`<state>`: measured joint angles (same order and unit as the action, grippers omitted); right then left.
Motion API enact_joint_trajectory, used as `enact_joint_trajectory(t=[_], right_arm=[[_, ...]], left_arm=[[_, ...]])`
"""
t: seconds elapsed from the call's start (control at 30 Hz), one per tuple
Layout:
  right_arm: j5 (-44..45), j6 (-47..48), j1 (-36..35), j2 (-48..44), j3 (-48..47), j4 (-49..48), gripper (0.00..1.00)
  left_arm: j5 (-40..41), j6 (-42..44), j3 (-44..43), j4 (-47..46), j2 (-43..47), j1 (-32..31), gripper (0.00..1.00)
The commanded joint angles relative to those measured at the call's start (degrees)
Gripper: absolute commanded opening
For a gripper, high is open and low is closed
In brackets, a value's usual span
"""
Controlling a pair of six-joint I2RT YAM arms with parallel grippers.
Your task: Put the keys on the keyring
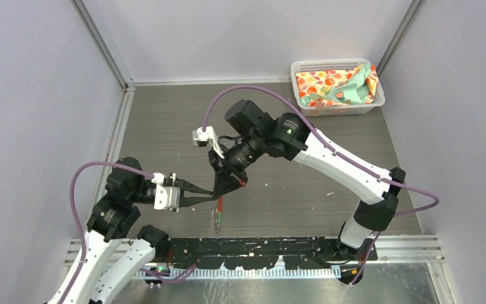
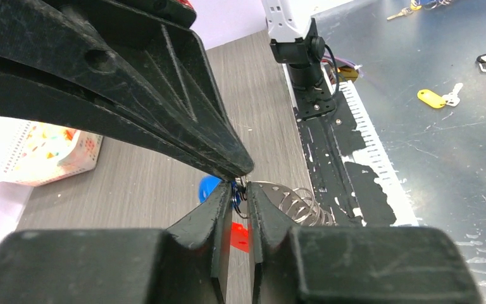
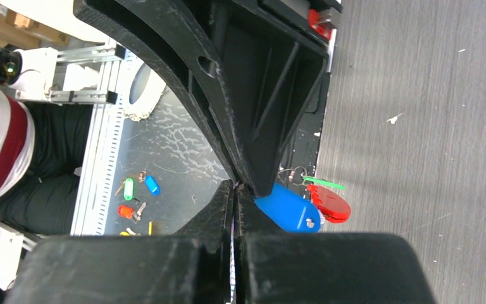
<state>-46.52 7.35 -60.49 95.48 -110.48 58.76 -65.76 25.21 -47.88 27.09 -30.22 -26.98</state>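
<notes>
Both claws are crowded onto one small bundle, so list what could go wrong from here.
The left claw and right claw meet tip to tip; any pull apart could bend the keyring wire. The blue key and red tag dangle above the table, so a slipped grip would probably drop them.

From above, the keyring's coil can be made out below the fingertips, its top hidden under them. In the left wrist view the blue key (image 2: pixel 207 188) sits mostly behind a finger of the left hand (image 2: pixel 241 191). The red tag (image 2: pixel 240 235) is a mere sliver in the gap. Whether that hand grips the wire cannot be told.
</notes>
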Motion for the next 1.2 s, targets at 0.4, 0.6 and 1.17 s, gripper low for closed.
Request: enact_joint_trajectory(t=[0.4,0.6,1.17], right_arm=[[2.7,-0.9,1.8,-5.0,0.5,-2.6,0.01],[1.5,-0.9,1.8,-4.4,0.5,-1.9,0.01],[12.1,-13.8,1.8,-20.5,27.2,-43.5,0.01]], left_arm=[[0.6,5.3,-2.6,5.0,2.5,-0.2,0.30],[9.3,9.2,1.3,0.0,5.8,-0.3,0.42],[0.7,-15.7,-2.7,-4.8,-1.2,-0.3,0.21]])
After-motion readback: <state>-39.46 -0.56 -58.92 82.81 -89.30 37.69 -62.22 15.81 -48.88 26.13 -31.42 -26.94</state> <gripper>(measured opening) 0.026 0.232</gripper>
